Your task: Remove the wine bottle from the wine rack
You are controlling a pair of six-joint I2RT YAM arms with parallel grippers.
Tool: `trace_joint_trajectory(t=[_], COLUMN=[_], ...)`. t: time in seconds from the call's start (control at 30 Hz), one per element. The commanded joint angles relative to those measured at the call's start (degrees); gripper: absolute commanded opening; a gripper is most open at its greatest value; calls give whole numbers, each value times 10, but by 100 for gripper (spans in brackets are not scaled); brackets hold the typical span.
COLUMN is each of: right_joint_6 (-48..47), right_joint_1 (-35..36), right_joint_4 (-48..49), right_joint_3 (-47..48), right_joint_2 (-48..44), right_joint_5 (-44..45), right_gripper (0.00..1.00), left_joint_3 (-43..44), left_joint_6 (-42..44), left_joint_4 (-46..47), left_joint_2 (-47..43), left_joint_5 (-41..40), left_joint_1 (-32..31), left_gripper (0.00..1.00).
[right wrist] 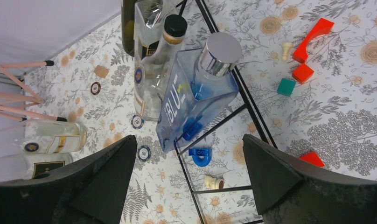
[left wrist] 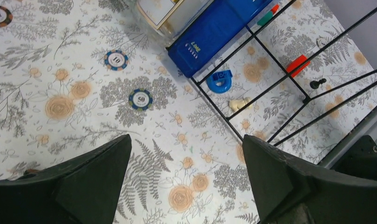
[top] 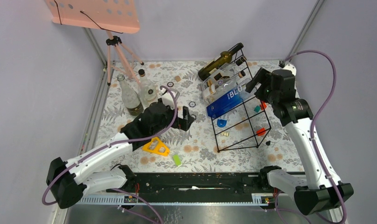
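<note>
The large black thin-wire rack (top: 242, 119) stands slanted at centre right of the overhead view on the floral-patterned tablecloth (top: 196, 149). The dark olive-green glass wine bottle (top: 218, 64) lies on the rack's upper end, towards the top of the frame. Below it lie a clear glass bottle with a black cap (top: 220, 81) and a square blue glass bottle with a silver cap (top: 227, 101). The right gripper (right wrist: 187, 138) hangs above the blue bottle's capped end, its fingers spread wide with nothing between them. The left gripper (left wrist: 186, 140) hovers over bare cloth just left of the rack's lower corner, equally wide apart and empty, near a blue-rimmed poker chip marked 50 (left wrist: 140, 99).
</note>
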Motion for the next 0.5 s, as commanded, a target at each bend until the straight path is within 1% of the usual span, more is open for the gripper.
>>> trace_joint_trajectory(t=[0.0,0.13,0.23,0.37,0.47], right_joint_6=[10,6,4,7,17], right_joint_1=[-18,-30,-39,-54,-65], right_joint_4=[43,65,69,94,117], right_joint_3=[30,38,41,30,15], right_joint_2=[25,47,61,72,79], right_joint_5=[-37,-30,-16,-4,-3], right_gripper=[92,96,98,97,94], left_joint_3=[-33,-52,-59,-65,-69], left_joint_6=[-18,-17,-19,-27,-30], left_joint_4=[32,31,31,32,35], left_joint_2=[-61,-92,-99,-104,-104], left_joint_5=[-6,-9,-7,-5,-3], left_joint_1=[-6,-7,-7,-9,-11], left_gripper=[99,99,99,99,99])
